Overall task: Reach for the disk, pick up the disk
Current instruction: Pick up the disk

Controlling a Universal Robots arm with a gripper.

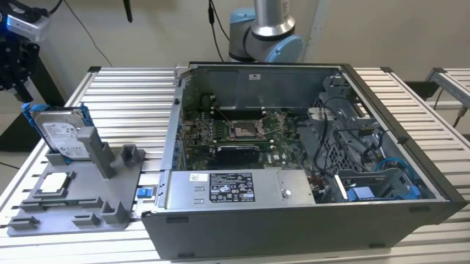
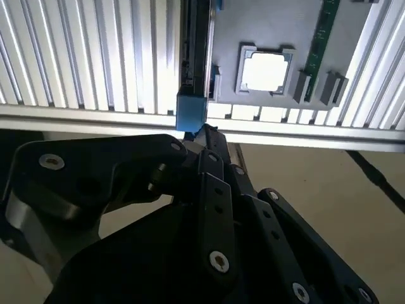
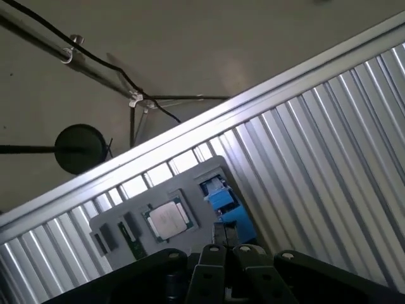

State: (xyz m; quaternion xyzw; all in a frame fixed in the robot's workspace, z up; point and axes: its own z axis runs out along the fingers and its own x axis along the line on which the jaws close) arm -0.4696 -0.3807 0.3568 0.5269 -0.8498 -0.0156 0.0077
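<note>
The disk (image 1: pixel 60 133) stands on edge in a slot at the back of a grey fixture tray (image 1: pixel 81 190), its white label facing the exterior view's camera and its bright blue bracket (image 1: pixel 33 113) wrapped around its sides; the tray lies on the slatted metal desk (image 1: pixel 132 88) at the exterior view's left, beside an open computer case (image 1: pixel 294 231); the black claw (image 1: pixel 16 69) hangs above the disk's upper edge and a little toward the exterior view's left, apart from it; whether the claw is open or closed I cannot tell; in the second wrist view the claw (image 2: pixel 205 135) points down at the disk (image 2: pixel 193 57) seen edge-on, with the blue bracket (image 2: pixel 190 115) just past its tip; in the first wrist view the claw (image 3: pixel 224 235) sits over the blue bracket (image 3: pixel 223 201) likewise; a small square silver chip (image 1: pixel 56 183) lies flat in a frame at the tray's middle, and it shows in both wrist views (image 2: pixel 266 69) (image 3: pixel 168 219); a green memory stick (image 2: pixel 323 31) lies in the tray near the chip; inside the case a grey metal box (image 1: pixel 239 188) with a black-and-white label sits along the near side; the arm's base (image 1: pixel 264 30) rises behind the case.
</note>
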